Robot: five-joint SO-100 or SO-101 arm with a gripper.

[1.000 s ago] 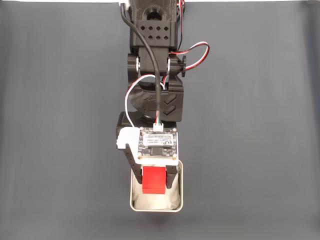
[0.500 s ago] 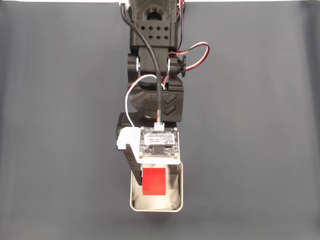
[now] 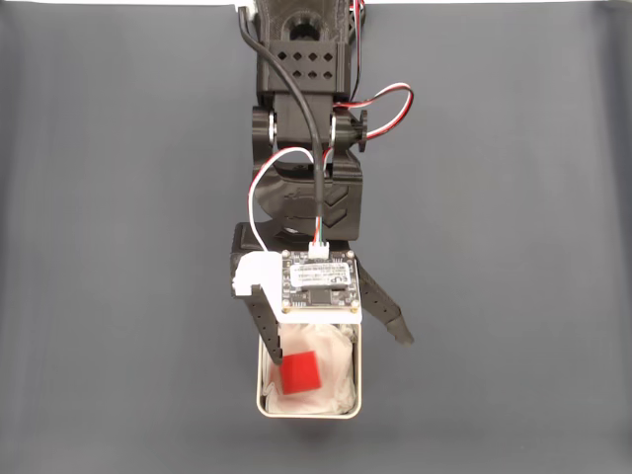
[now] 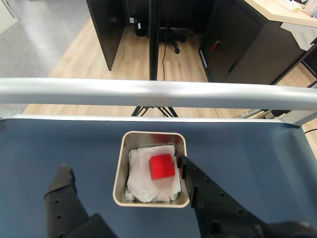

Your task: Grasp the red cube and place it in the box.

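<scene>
In the fixed view, the red cube (image 3: 300, 373) is seen lying inside the box (image 3: 358, 380), on the crumpled white paper lining (image 3: 336, 367), slightly tilted relative to the box walls. The box is placed at the 6 o'clock edge of the dark blue-grey table mat (image 3: 513, 247). The black arm (image 3: 306, 148) is extended from 12 o'clock down toward the box, and a small circuit board (image 3: 316, 286) is mounted on its wrist, with a black cable (image 3: 296, 109) and red-and-white wires (image 3: 385, 99) running along it.

The gripper (image 3: 338, 348) is spread wide and nothing is held by it: one finger is angled out toward 4 o'clock beyond the box's rim, and the other is pointed down at the box's 11 o'clock corner.

In the wrist view, the cube (image 4: 162, 166) is shown resting on the white lining (image 4: 148, 178) within the metal tin (image 4: 119, 173). One fingertip is positioned just beside the cube at its 3 o'clock side; whether it touches cannot be told. The other finger (image 4: 62, 191) is held well apart at 8 o'clock, outside the tin.
</scene>
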